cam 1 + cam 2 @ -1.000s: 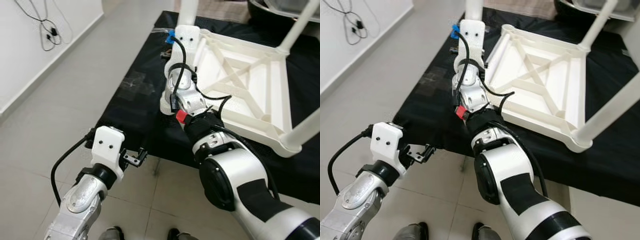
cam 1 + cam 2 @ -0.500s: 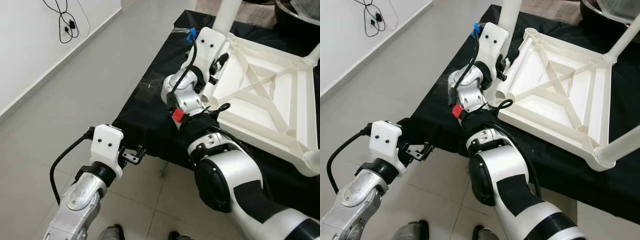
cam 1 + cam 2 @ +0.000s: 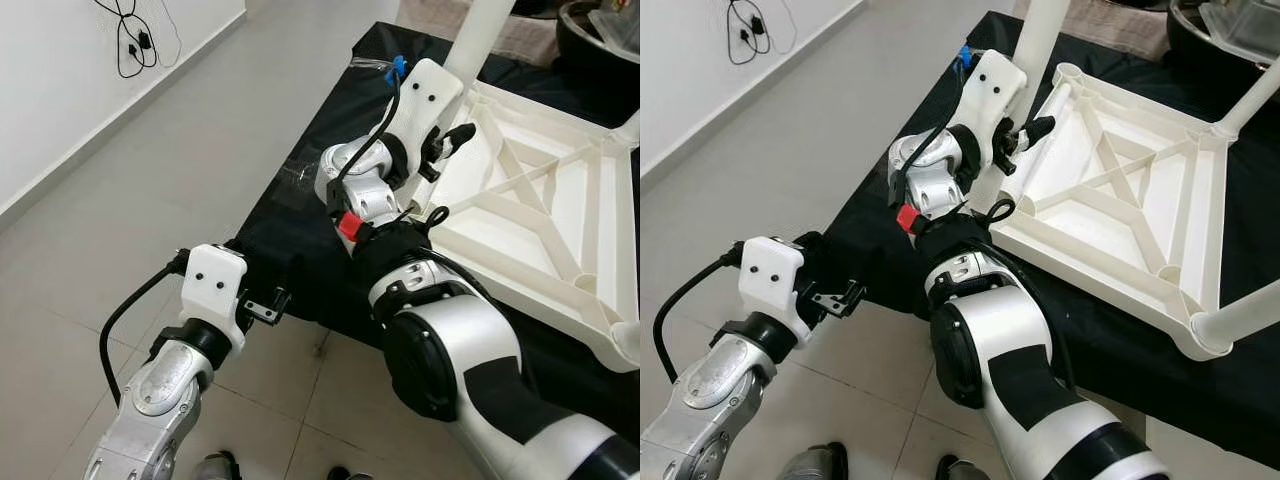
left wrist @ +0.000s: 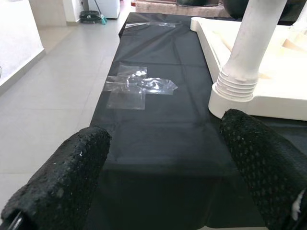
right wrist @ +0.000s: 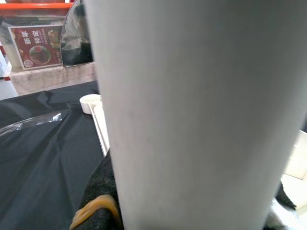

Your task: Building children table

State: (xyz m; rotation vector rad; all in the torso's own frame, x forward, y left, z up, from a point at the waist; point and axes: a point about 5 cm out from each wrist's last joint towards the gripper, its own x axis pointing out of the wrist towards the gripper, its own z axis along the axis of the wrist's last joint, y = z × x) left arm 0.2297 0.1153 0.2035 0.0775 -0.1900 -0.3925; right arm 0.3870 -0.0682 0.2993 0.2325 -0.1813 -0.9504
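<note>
While gripping, it seems, table leg [image 3: 1040,45], right pincer [image 3: 1025,128] beside upturned table [image 3: 1120,190]; left pincer [image 4: 168,167] wide above black cloth [image 4: 158,129].

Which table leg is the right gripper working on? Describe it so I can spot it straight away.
On the black cloth lies an upside-down white plastic children's table with legs pointing up. The leg in question rises from the corner nearest the cloth's left edge. Unlike the others, it has the right gripper at its base.
</note>
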